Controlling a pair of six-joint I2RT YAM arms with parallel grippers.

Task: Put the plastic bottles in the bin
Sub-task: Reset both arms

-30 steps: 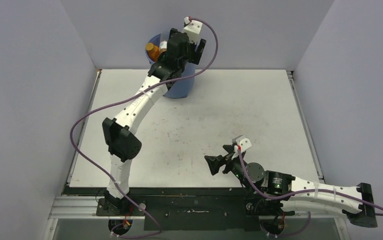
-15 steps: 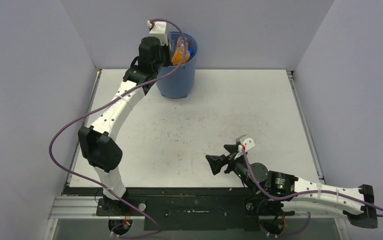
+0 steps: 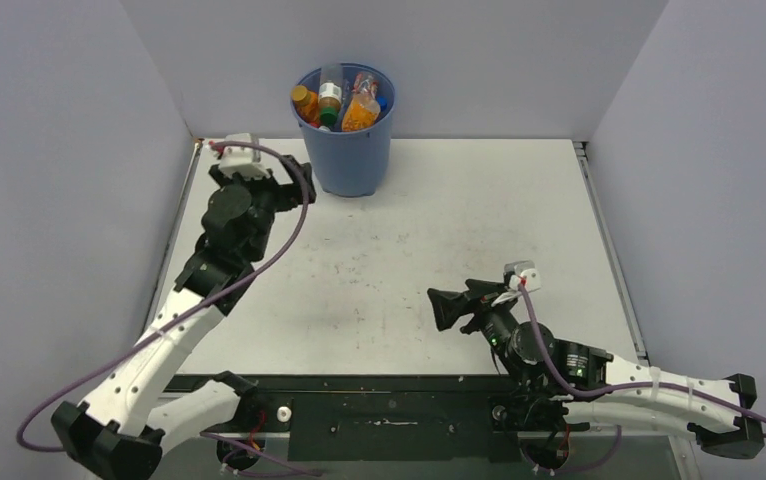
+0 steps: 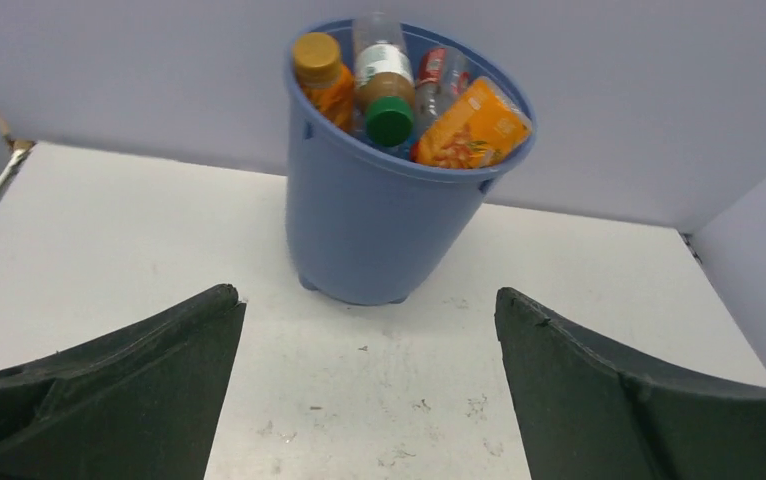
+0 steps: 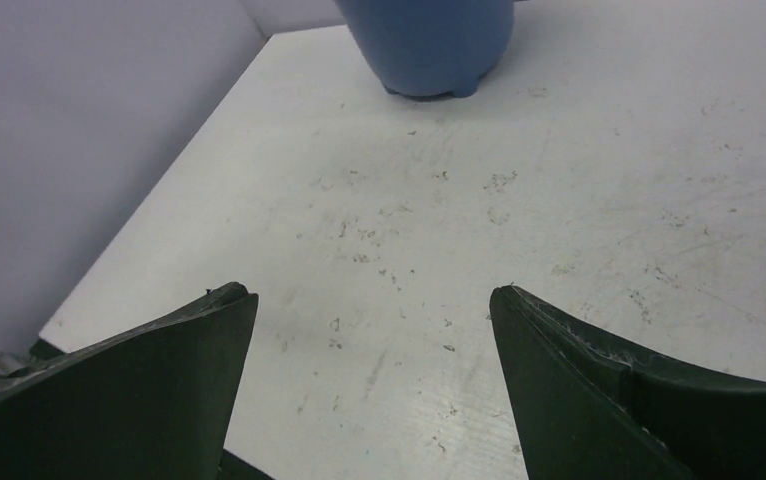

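1. The bin (image 3: 355, 165) stands upright on the tabletop (image 3: 439, 220) at its far edge, left of the middle of that edge and close to the back wall (image 3: 479, 60).
2. The bin is full to the rim with the plastic bottles (image 3: 330, 100), and several of their tops rise above the rim.
3. In the left wrist view, an orange bottle (image 4: 321, 75) with a yellow-orange cap stands against the bin's left side.
4. Just beside it is a clear bottle (image 4: 387, 95) with a white label, its green cap towards the camera.
5. Behind that one is a red-labelled bottle (image 4: 437, 72), clear, only partly visible.
6. An orange-labelled bottle (image 4: 472, 125) lies tilted against the right side of the rim.
7. From above, a blue cap (image 3: 382, 102) shows at the bin's right side; the bottle it belongs to is hidden.
8. The left gripper (image 3: 294, 183) is over the far-left part of the tabletop, near the bin but apart from it and pointing at it. Its jaws are spread wide with nothing between them.
9. The right gripper (image 3: 446, 305) is held well above the tabletop by the near edge, right of the middle and well apart from the bin. Its jaws are also spread wide and hold nothing.
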